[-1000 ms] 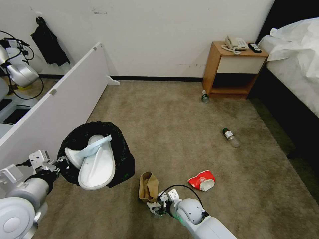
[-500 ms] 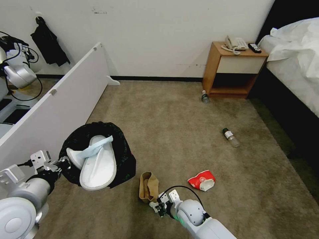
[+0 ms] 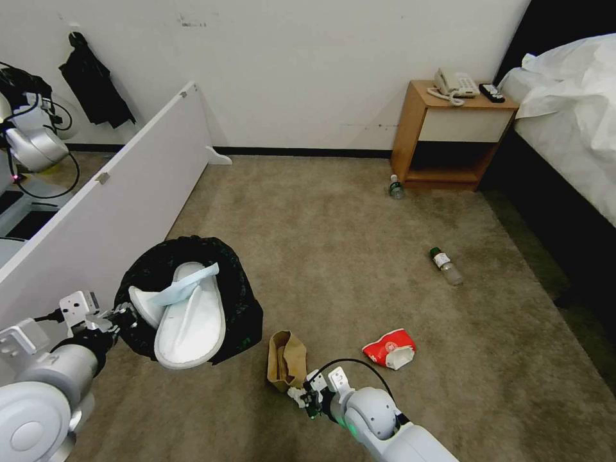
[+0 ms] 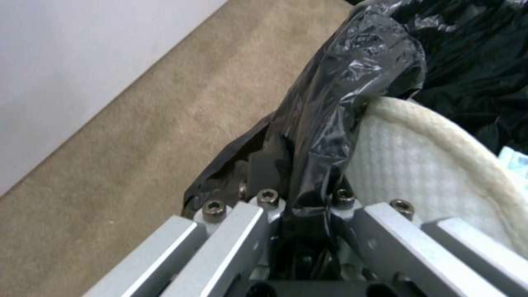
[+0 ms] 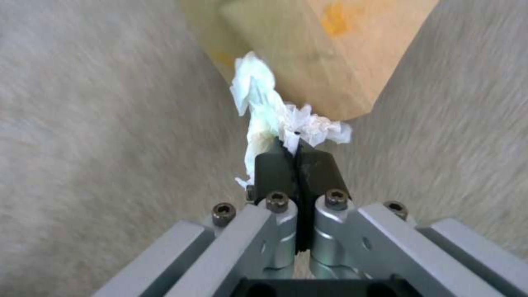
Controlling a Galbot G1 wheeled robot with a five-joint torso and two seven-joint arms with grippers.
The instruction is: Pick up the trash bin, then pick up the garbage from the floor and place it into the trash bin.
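Right gripper [image 5: 296, 153]: pressed together on white crumpled paper [image 5: 275, 117], near edge of the scene.
Brown paper bag [image 3: 286, 360]: on the floor [image 3: 333, 256], just beyond that paper.
Left gripper [image 4: 297, 194]: pinching the black-bagged rim of the trash bin [image 3: 237, 301], near left.
Slippers [image 3: 189, 314]: two, white, inside the bin.
Red-white wrapper [image 3: 389, 348]: right of the bag.

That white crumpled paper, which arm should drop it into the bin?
The right: its gripper is already shut on the white crumpled paper. The left gripper is busy gripping the trash bin by its bagged rim.
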